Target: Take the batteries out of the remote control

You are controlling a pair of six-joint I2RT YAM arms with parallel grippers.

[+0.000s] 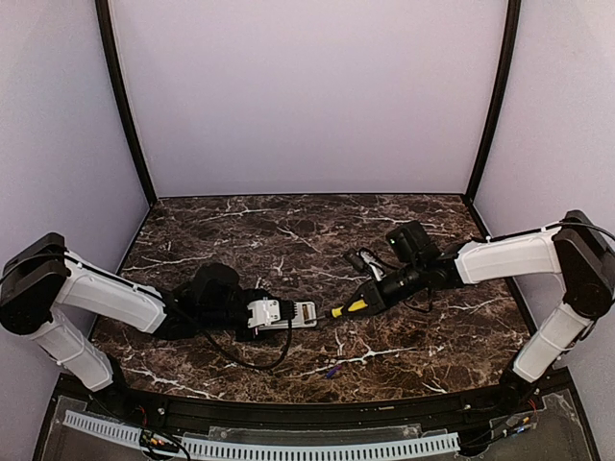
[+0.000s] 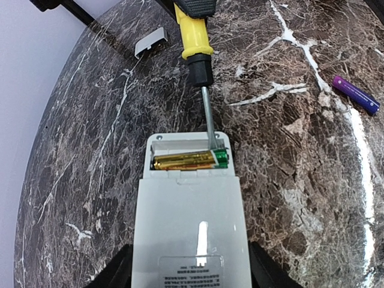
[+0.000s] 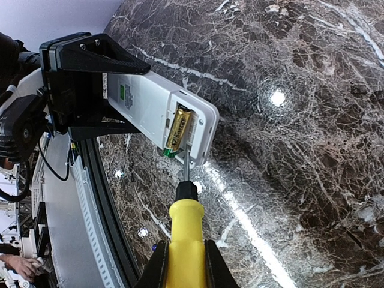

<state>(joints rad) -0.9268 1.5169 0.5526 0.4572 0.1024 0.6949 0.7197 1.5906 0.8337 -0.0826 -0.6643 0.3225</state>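
Note:
The white remote control [image 2: 189, 222] lies back-up, just above the table, with my left gripper [image 2: 191, 273] shut on its sides. Its battery compartment is open at the far end. One gold battery with a green end [image 2: 189, 160] lies in it. A purple battery [image 2: 356, 94] lies loose on the table to the right. My right gripper [image 3: 186, 264] is shut on a yellow-handled screwdriver [image 3: 187, 237]. The tool's metal tip [image 2: 211, 123] reaches into the compartment at the battery's green end. In the top view the remote [image 1: 293, 314] and screwdriver [image 1: 351, 307] meet mid-table.
A small grey-white cover [image 2: 150, 42] lies on the dark marble table [image 1: 240, 240] beyond the remote. The purple battery [image 1: 332, 370] sits near the table's front edge. Lilac walls close in the back and sides.

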